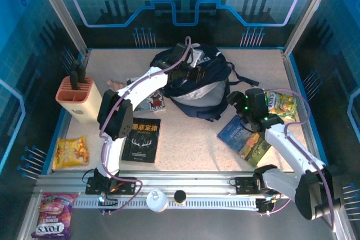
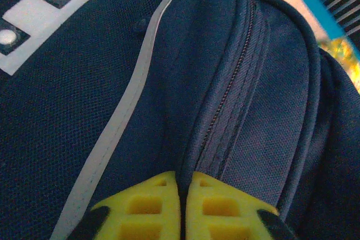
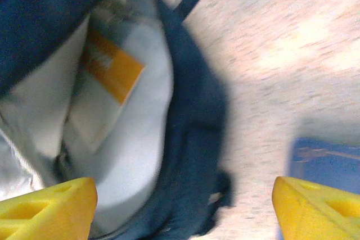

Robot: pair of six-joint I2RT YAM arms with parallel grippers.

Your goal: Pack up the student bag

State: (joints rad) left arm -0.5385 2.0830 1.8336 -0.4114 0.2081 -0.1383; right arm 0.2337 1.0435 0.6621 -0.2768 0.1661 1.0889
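top external: student bag (image 1: 216,66), a big dark navy fabric backpack with black straps, lay at the far middle of the speckled beige table (image 1: 191,139); left gripper (image 1: 188,67) sat on its top.

left wrist: yellow ribbed fingers (image 2: 140,209) nearly together, nipping a fold of coarse weave beside the zip.

right wrist: right gripper (image 3: 183,192) gaped wide, held nothing, facing the bag's smooth pale-grey lining (image 3: 140,139); blue glossy book (image 3: 326,164) lay flat nearby.

- backpack (image 1: 216,72): is showing dark navy fabric, pale grey stripe, light grey lining.
- book (image 1: 141,139): is showing black cover, white antler print.
- second book (image 1: 246,137): is showing blue and green.
- snack bag (image 1: 70,153): is showing yellow.
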